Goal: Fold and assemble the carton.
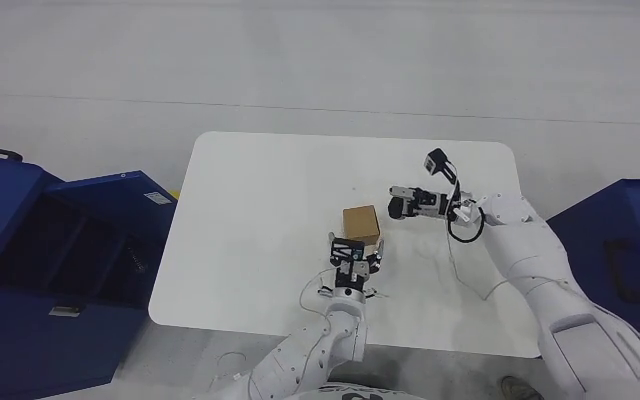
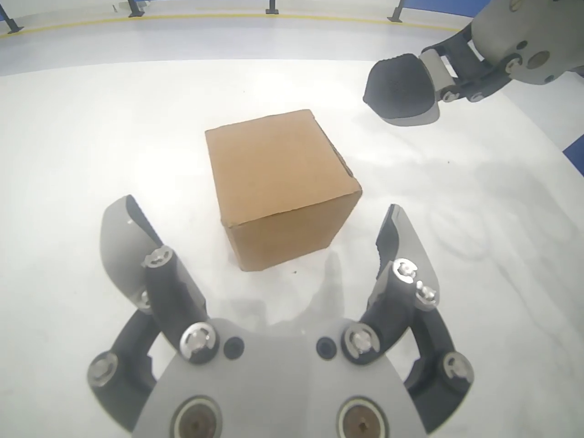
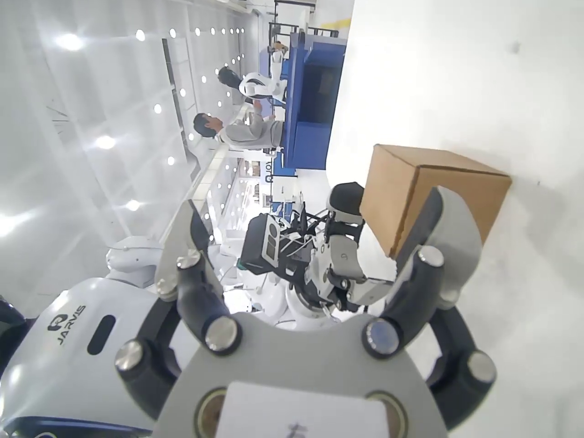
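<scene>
Left wrist view: the closed brown carton stands on the white table just ahead of the left gripper, whose fingers are spread wide to either side of the box's near corner and touch nothing. Right wrist view: the right gripper also has its fingers parted and empty, with the carton just beyond one fingertip and apart from it. With all visible flaps shut, assembly appears nearly complete; any final pressing is best done with one pad bearing squarely on the closing flap while the other gripper braces the opposite wall, so the light box neither slides nor tips.
</scene>
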{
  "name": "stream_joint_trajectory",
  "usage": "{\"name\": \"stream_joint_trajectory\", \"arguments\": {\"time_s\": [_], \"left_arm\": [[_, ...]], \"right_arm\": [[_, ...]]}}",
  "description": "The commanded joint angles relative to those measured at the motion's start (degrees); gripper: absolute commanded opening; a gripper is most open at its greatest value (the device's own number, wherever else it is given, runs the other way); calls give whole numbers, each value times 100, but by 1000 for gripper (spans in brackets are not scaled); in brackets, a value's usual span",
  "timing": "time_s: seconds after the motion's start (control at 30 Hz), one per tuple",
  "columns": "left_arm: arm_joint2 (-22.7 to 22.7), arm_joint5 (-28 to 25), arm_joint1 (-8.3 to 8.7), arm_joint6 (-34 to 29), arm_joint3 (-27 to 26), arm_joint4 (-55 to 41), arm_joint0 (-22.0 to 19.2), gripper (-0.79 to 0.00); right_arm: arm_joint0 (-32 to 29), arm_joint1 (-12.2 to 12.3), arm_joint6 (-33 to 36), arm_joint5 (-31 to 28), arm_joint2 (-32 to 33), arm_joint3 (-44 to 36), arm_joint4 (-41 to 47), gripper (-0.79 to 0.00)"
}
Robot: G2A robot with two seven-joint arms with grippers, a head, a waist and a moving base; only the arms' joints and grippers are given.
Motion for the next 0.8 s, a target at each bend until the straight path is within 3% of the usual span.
{"name": "stream_joint_trajectory", "arguments": {"time_s": [0.0,0.4,0.77], "left_arm": [[-10,21,-49,33,37,-69,-21,0],[53,-8,-279,206,499,-516,-192,0],[-117,274,-491,1001,832,-1018,-241,0]], "right_arm": [[78,-67,-73,-21,-89,148,15,0],[365,-465,312,60,-634,653,178,0],[546,-666,376,124,-861,805,245,0]]}}
